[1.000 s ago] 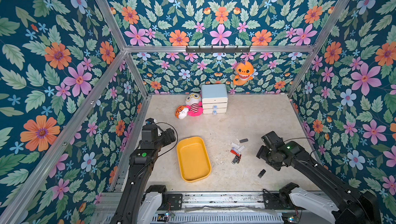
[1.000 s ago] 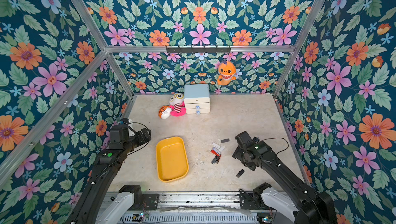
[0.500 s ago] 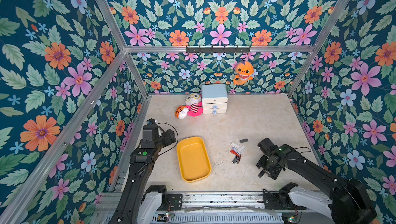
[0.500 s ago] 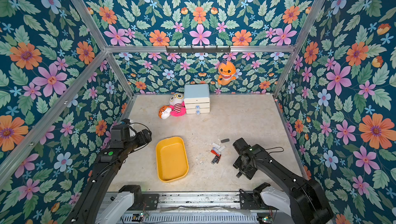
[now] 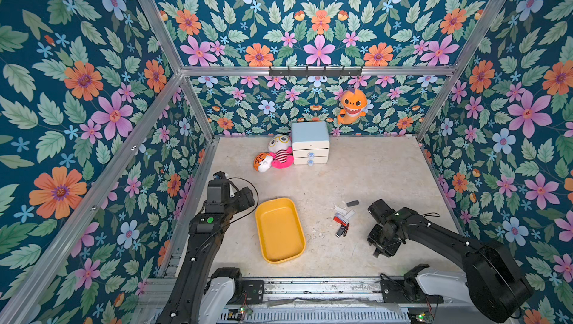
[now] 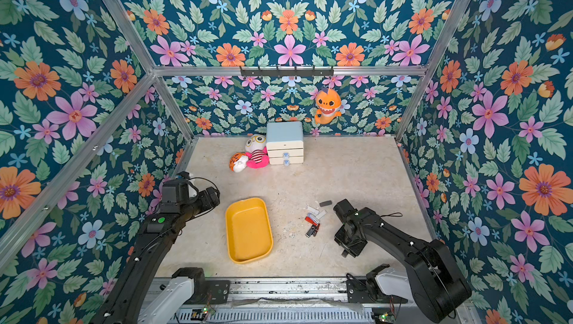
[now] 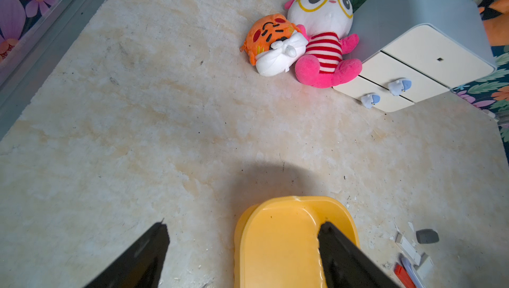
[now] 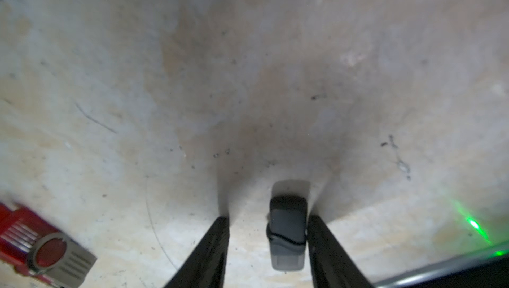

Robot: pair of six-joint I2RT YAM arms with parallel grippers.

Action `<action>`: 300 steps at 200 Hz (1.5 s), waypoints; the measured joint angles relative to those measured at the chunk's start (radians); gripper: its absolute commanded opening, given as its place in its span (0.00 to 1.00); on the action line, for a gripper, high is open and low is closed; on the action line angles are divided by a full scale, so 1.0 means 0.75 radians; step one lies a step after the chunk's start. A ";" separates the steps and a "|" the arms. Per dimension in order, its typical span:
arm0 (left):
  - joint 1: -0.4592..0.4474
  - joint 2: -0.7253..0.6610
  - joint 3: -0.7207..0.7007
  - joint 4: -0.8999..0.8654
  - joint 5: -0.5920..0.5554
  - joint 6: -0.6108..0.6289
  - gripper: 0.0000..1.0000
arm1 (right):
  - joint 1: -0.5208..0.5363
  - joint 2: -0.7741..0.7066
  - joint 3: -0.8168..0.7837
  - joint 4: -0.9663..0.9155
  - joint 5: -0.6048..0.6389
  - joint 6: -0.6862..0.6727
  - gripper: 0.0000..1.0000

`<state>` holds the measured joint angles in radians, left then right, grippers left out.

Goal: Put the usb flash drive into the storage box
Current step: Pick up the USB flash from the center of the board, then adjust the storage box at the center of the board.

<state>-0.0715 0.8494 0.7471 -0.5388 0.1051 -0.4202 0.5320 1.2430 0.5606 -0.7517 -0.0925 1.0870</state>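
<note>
A small black usb flash drive (image 8: 287, 228) lies flat on the table between the fingers of my right gripper (image 8: 268, 217). It touches one finger, and a gap is left to the other, so the gripper is open around it. In both top views the right gripper (image 5: 379, 249) points down at the table, right of the storage box, and hides this drive. The storage box (image 5: 279, 232) is a shallow yellow tray with nothing in it. My left gripper (image 7: 242, 224) hangs open above the tray's (image 7: 278, 239) far end with nothing between its fingers.
Several more flash drives (image 5: 342, 220) lie in a loose cluster between the tray and my right arm, with a grey one (image 5: 352, 204) farther back and a red and silver one (image 8: 41, 248) near the right gripper. A white drawer cabinet (image 5: 310, 142) and plush toys (image 5: 276, 155) stand at the back wall.
My right gripper has swung toward the table's front edge and come down over the lone black drive, its jaws narrowing around it. The left arm has barely moved.
</note>
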 measured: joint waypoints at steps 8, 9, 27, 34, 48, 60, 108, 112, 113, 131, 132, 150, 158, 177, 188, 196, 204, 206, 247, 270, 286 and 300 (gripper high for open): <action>0.000 0.004 0.000 0.000 0.000 0.000 0.90 | 0.000 0.001 -0.004 0.001 0.000 0.005 0.47; 0.000 0.004 0.000 0.000 0.000 0.000 0.90 | 0.000 0.001 -0.004 0.001 0.000 0.005 0.47; 0.000 0.008 0.000 -0.001 0.000 0.000 0.90 | 0.000 0.004 -0.019 0.003 0.001 0.014 0.42; 0.000 0.009 0.000 0.000 0.000 0.000 0.90 | 0.001 0.008 -0.020 0.001 0.004 0.014 0.38; 0.000 0.012 0.000 0.000 0.001 0.000 0.90 | 0.001 0.012 -0.024 -0.012 0.012 0.019 0.34; 0.000 0.013 0.000 0.000 0.001 0.000 0.89 | 0.001 0.014 -0.027 -0.016 0.016 0.019 0.32; 0.000 0.024 0.000 -0.001 -0.001 0.000 0.88 | 0.006 0.017 -0.024 -0.018 0.015 0.018 0.20; 0.000 0.025 0.000 -0.001 -0.002 0.000 0.88 | 0.006 0.017 -0.023 -0.018 0.015 0.018 0.20; 0.000 0.025 0.000 -0.001 -0.002 0.000 0.88 | 0.006 0.018 -0.023 -0.019 0.015 0.018 0.20; 0.000 0.027 0.000 -0.001 -0.004 0.000 0.88 | 0.007 0.020 -0.015 -0.025 0.016 0.018 0.18; 0.000 0.027 0.000 -0.001 -0.004 0.000 0.88 | 0.007 0.020 -0.014 -0.026 0.016 0.018 0.18; 0.000 0.026 0.000 -0.001 -0.005 0.000 0.88 | 0.009 0.018 0.001 -0.033 0.018 0.012 0.17; 0.000 0.026 0.000 -0.001 -0.005 0.000 0.88 | 0.011 0.012 0.013 -0.044 0.019 0.007 0.17; 0.000 0.025 0.001 -0.001 -0.005 0.000 0.88 | 0.014 -0.020 0.069 -0.050 0.020 -0.018 0.16; 0.000 0.023 0.003 -0.002 -0.005 0.000 0.87 | 0.015 -0.044 0.116 -0.061 0.023 -0.038 0.16; 0.000 0.021 0.004 -0.001 -0.005 0.000 0.87 | 0.019 -0.058 0.149 -0.076 0.032 -0.049 0.16; 0.000 0.020 0.004 -0.001 -0.005 0.000 0.87 | 0.028 -0.075 0.191 -0.100 0.053 -0.056 0.16; 0.000 0.019 0.004 -0.001 -0.005 0.000 0.87 | 0.031 -0.078 0.198 -0.104 0.056 -0.059 0.16; 0.000 -0.003 0.005 -0.001 -0.016 -0.001 0.87 | 0.172 -0.067 0.416 -0.122 0.068 -0.081 0.15; 0.000 -0.016 0.008 -0.002 -0.037 -0.004 0.87 | 0.316 0.087 0.621 -0.074 0.067 -0.083 0.15; 0.000 -0.024 0.013 -0.002 -0.057 -0.023 0.87 | 0.420 0.259 0.809 -0.011 0.063 -0.116 0.16; 0.000 -0.026 0.020 -0.008 -0.083 -0.030 0.86 | 0.502 0.431 0.990 0.026 0.063 -0.164 0.16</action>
<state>-0.0715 0.8295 0.7624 -0.5446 0.0425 -0.4423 0.9085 1.5665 1.3033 -0.7319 -0.0456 0.9642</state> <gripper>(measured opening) 0.867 0.259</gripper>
